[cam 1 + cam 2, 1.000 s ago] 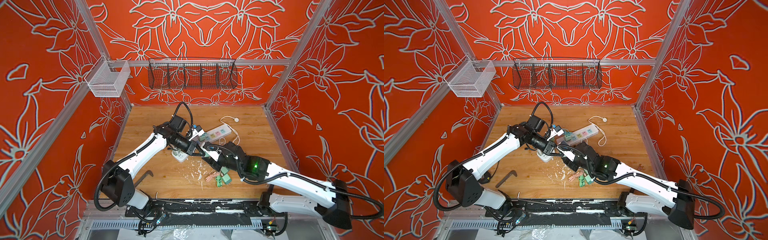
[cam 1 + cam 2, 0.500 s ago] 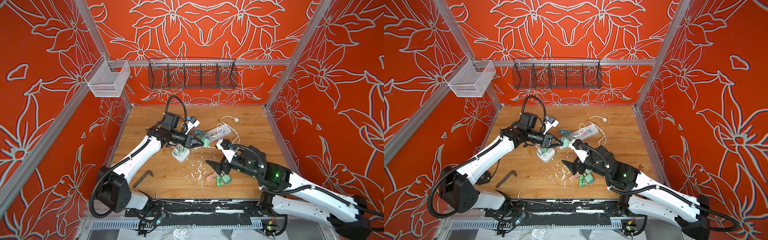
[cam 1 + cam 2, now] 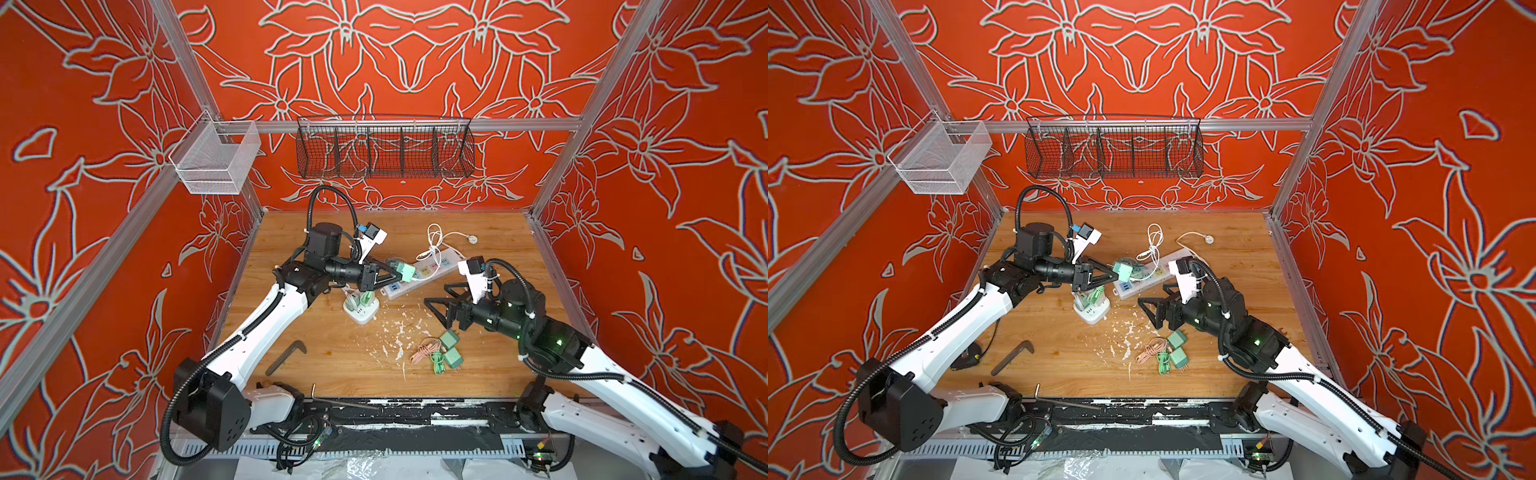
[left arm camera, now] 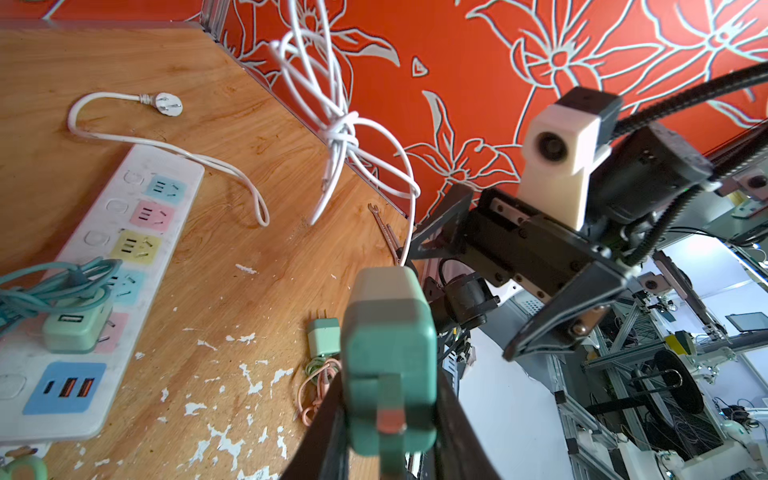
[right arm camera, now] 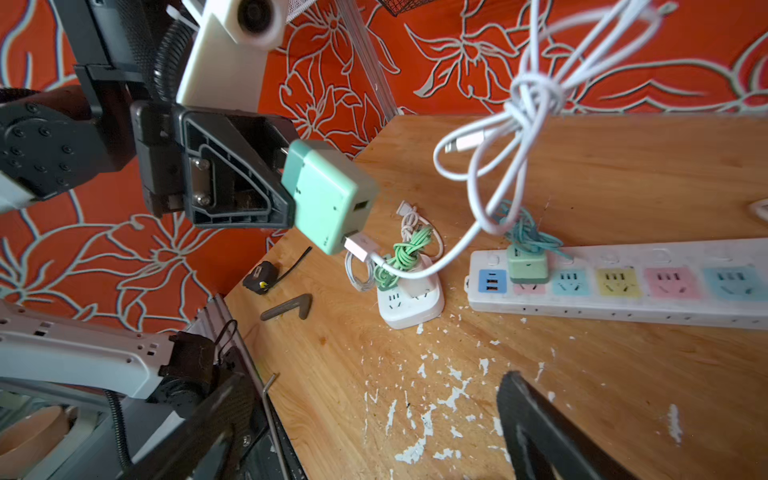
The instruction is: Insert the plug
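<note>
In both top views we look steeply down from high above the front edge onto the whole worktop (image 3: 340, 361), facing the back wall (image 3: 382, 62). Our left wrist camera sits close behind the left tool (image 4: 388, 395) and looks past the green plug (image 4: 388, 332) at the right tool (image 4: 459, 303). Our right wrist camera faces the opposite way, low over the worktop. Both wrist views share the power strip (image 5: 602, 309).
</note>
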{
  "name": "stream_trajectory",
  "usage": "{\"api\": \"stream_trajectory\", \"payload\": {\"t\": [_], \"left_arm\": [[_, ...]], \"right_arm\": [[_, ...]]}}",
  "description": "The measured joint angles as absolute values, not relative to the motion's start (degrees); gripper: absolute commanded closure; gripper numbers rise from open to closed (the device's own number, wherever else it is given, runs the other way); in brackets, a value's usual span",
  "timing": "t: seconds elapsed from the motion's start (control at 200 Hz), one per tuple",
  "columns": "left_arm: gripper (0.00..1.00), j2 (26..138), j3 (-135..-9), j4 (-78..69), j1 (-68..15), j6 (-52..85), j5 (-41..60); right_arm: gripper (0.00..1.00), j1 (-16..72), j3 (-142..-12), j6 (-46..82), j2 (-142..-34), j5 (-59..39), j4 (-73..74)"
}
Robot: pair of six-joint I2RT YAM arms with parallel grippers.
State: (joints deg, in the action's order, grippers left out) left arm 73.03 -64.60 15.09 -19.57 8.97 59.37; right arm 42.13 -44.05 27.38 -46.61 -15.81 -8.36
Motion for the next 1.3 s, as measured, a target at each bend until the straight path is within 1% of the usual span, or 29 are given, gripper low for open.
{"api": "stream_trajectory", "payload": {"t": [0.19,0.465,0.59,0.951,1.021,1.116,1.301], "left_arm": [[1.0,71.4,-62.37,12.29,-18.63,10.35,62.98],[1.0,71.31,-62.19,11.84,-18.37,10.5,68.47],[1.0,71.31,-62.17,11.77,-18.37,10.48,70.46],[1.0,71.24,-62.19,11.44,-18.37,10.26,74.15],[1.0,71.24,-62.19,11.46,-18.37,10.22,74.43],[1.0,71.24,-62.19,11.46,-18.37,10.22,74.63],[1.0,71.24,-62.19,11.46,-18.37,10.2,74.7]], "right_arm": [[0.07,37.76,-41.56,34.2,-50.98,-26.04,1.56],[0.12,37.43,-41.63,37.1,-53.93,-33.47,10.28],[0.18,37.21,-42.87,38.02,-56.36,-35.86,13.04],[0.42,37.19,-43.59,41.47,-59.94,-39.97,21.87],[0.45,37.19,-43.79,42.06,-60.31,-40.42,22.9],[0.48,37.19,-44.12,42.68,-60.77,-41.12,23.94],[0.48,37.19,-44.25,42.98,-61.52,-42.02,24.71]]}}
